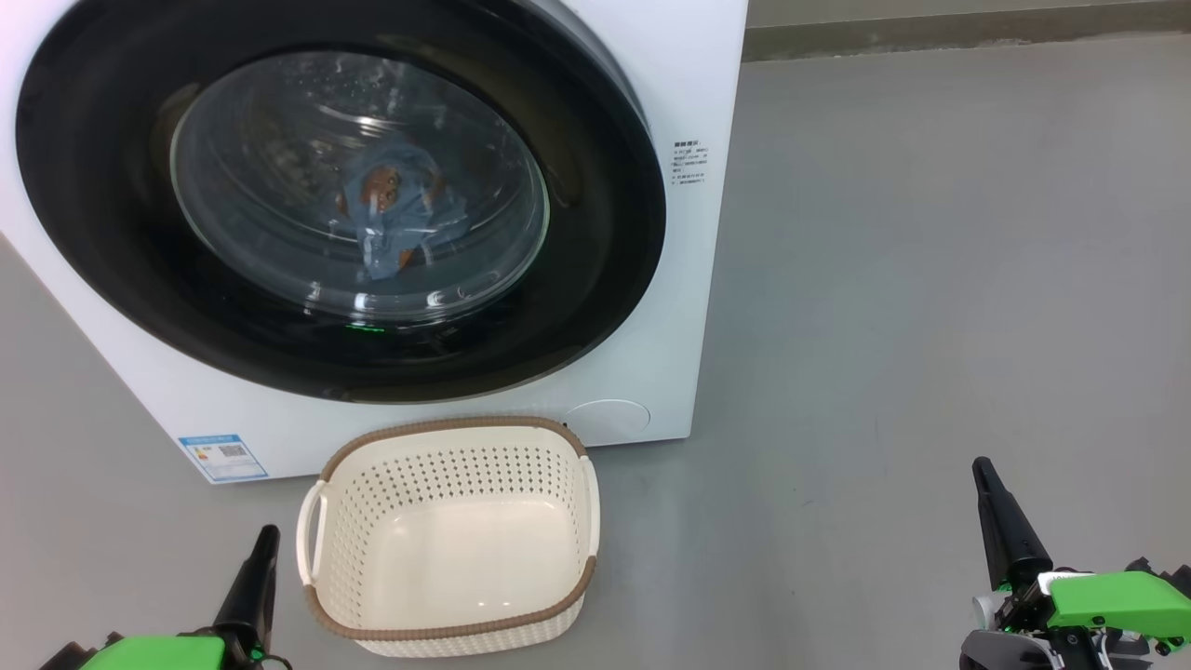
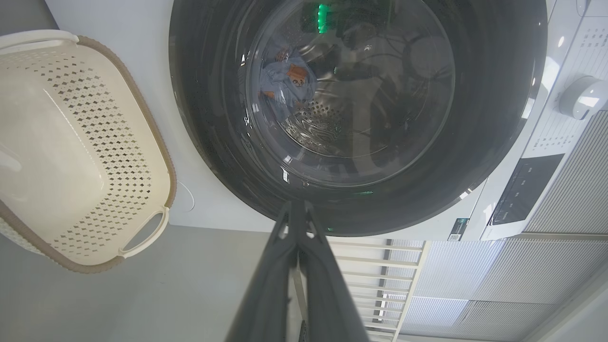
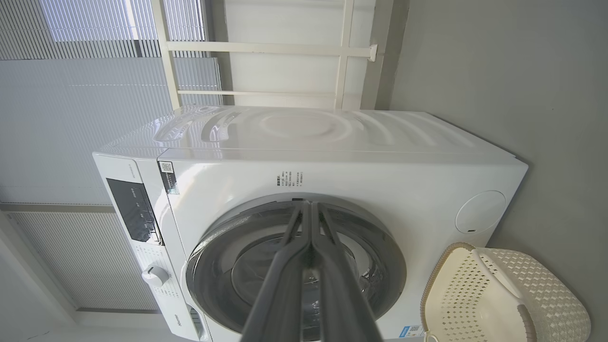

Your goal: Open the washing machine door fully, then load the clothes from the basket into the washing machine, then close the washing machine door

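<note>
The white washing machine (image 1: 670,84) fills the upper left of the head view. Its round black door (image 1: 112,261) lies flush against the front, closed. Through the glass window I see light blue clothes (image 1: 395,219) with orange-brown prints lying in the drum; the clothes (image 2: 289,83) also show in the left wrist view. The cream basket (image 1: 447,549) stands on the floor right in front of the machine, with nothing inside. My left gripper (image 1: 265,540) is shut, low at the basket's left. My right gripper (image 1: 984,470) is shut, far off to the right, holding nothing.
Grey floor (image 1: 930,279) stretches to the right of the machine. A blue label sticker (image 1: 223,456) marks the machine's lower left corner. The control panel and a white dial (image 2: 582,97) sit at the machine's top. Window blinds and white railing (image 3: 266,47) stand behind it.
</note>
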Available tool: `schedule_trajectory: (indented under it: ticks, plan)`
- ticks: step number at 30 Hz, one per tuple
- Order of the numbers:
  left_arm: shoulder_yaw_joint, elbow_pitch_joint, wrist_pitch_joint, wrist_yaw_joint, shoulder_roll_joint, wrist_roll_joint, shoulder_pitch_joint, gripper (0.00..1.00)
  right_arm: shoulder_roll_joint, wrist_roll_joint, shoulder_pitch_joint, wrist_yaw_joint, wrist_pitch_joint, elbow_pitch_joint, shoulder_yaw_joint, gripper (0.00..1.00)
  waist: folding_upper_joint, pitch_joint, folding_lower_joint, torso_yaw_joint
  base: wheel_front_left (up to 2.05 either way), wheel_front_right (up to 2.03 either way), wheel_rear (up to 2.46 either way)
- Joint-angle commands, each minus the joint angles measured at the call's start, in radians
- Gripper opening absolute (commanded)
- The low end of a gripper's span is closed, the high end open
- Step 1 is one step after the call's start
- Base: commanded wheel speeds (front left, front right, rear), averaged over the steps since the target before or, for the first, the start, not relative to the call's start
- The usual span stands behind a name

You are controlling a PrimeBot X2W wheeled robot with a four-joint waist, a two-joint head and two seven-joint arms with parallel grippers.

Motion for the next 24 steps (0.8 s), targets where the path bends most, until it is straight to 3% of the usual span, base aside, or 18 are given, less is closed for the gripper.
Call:
schedule_trajectory:
  ticks: [1,24]
  plan:
    - [0.034,-0.029,0.006,-0.003,0.012,-0.008,-0.041,0.0,-0.001,0.003,-0.01,0.002,0.007,-0.03,0.021,0.0,0.0,0.0,0.0,0.0,0.0,0.0,0.0]
    - [0.034,-0.029,0.006,-0.003,0.012,-0.009,-0.041,0.0,0.0,0.002,-0.01,0.002,0.008,-0.03,0.02,0.0,0.0,0.0,0.0,0.0,0.0,0.0,0.0]
